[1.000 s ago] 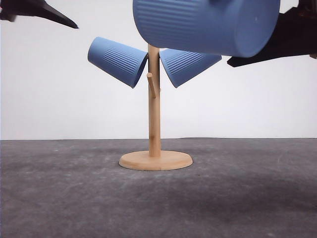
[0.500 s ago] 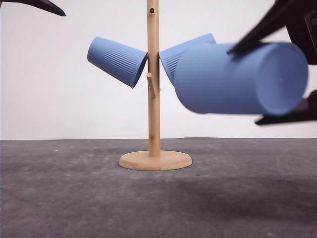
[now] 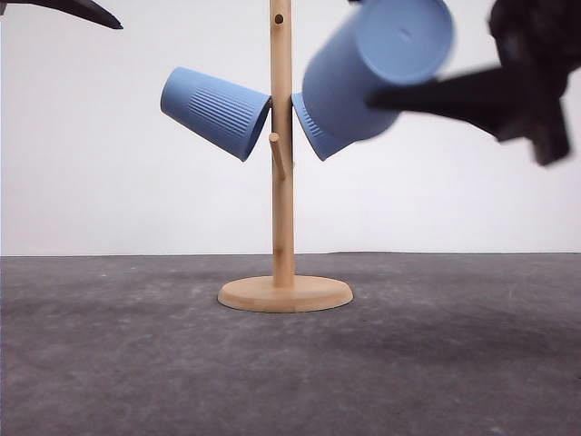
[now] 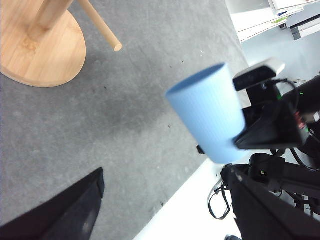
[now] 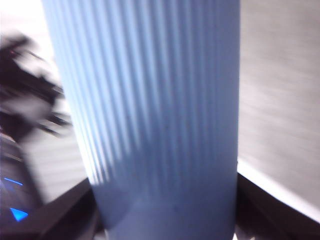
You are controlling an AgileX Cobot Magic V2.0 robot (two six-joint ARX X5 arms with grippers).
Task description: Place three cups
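While the right tool (image 3: pixel 427 95) grips one blue cup (image 3: pixel 377 68) aloft beside the wooden stand (image 3: pixel 282 182), two more cups, left (image 3: pixel 215 112) and right (image 3: pixel 313 132), hang on its pegs, three in all, over a grey table (image 3: pixel 136 363) before a white wall (image 3: pixel 91 182).

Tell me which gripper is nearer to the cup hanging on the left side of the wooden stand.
Left, though not by much. The left gripper's fingers sit up and left of that cup, empty. The right gripper holds a third cup to the right of the stand.
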